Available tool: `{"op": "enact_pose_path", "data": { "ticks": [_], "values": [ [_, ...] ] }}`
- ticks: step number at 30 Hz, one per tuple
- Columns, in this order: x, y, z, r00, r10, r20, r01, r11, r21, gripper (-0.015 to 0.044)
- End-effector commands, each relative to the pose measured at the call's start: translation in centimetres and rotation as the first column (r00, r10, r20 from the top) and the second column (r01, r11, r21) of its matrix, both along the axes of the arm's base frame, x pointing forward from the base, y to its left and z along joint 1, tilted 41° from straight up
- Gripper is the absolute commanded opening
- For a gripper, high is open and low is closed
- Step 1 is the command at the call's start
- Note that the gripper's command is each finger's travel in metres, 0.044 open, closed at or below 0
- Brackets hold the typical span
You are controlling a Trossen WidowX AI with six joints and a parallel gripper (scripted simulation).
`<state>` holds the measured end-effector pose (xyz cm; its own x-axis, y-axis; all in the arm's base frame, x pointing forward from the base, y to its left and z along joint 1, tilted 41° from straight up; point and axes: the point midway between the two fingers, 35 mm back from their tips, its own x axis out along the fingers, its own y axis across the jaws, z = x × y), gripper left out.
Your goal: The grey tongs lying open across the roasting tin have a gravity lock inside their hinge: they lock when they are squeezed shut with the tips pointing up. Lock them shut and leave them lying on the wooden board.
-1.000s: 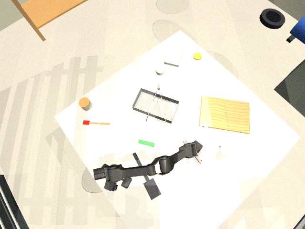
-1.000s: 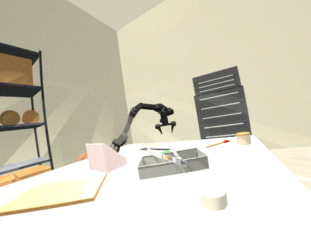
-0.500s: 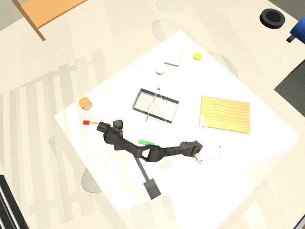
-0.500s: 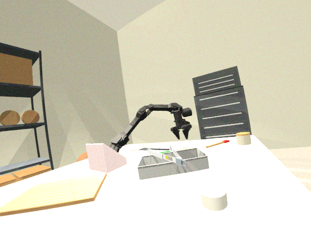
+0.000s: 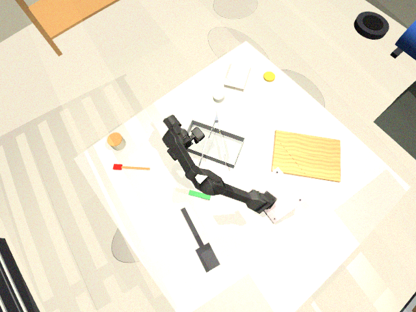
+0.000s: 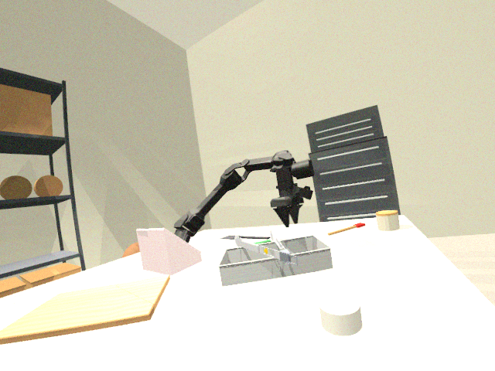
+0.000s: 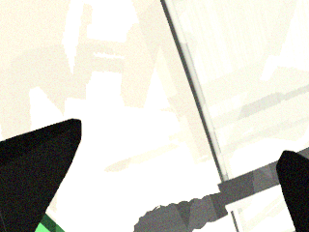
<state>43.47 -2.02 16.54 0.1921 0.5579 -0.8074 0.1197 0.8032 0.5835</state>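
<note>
And here's the white table (image 5: 255,248) (image 6: 399,339), bright under patchy light, with the roasting tin (image 5: 231,136) (image 6: 247,273) (image 7: 251,183) as our centrepiece! Pale walls (image 6: 339,59) rise beyond it in the exterior view, a dark shelf unit (image 6: 67,159) off to the left of the tin and a dark cabinet (image 6: 360,179) with pale horizontal strips behind it, to the right.

Lying open across that tin, the grey tongs (image 5: 207,142) (image 6: 285,256), hinge end poking past one long wall, arms spread over the opposite one. Seen from above, the wooden board (image 5: 307,156) (image 6: 91,305) sits to the right of the tin, well apart; a green block (image 5: 199,194) (image 6: 262,242) (image 7: 41,226) lies below it, and a white round pot (image 5: 218,97) (image 6: 340,318) above.

Now the gripper (image 5: 188,139) (image 6: 291,224) (image 7: 183,145): fingers pointing down, spread wide, nothing between them! It hangs higher than the tin, by its left end in the top view, clear of the tongs.
</note>
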Motion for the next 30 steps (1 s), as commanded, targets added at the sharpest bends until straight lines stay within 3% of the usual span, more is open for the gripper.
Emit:
{"op": "enact_pose_path", "data": {
  "ticks": [1, 7, 30],
  "values": [
    [-0.6, -5.9, -3.5, 0.951, -0.234, -0.201, 0.251, 0.966, 0.059, 0.0440],
    [-3.1, -13.2, -7.9, 0.746, -0.474, -0.468, 0.568, 0.820, 0.074, 0.0440],
    [-3.0, -13.1, -9.8, 0.738, -0.480, -0.475, 0.577, 0.814, 0.073, 0.0440]
  ]
}}
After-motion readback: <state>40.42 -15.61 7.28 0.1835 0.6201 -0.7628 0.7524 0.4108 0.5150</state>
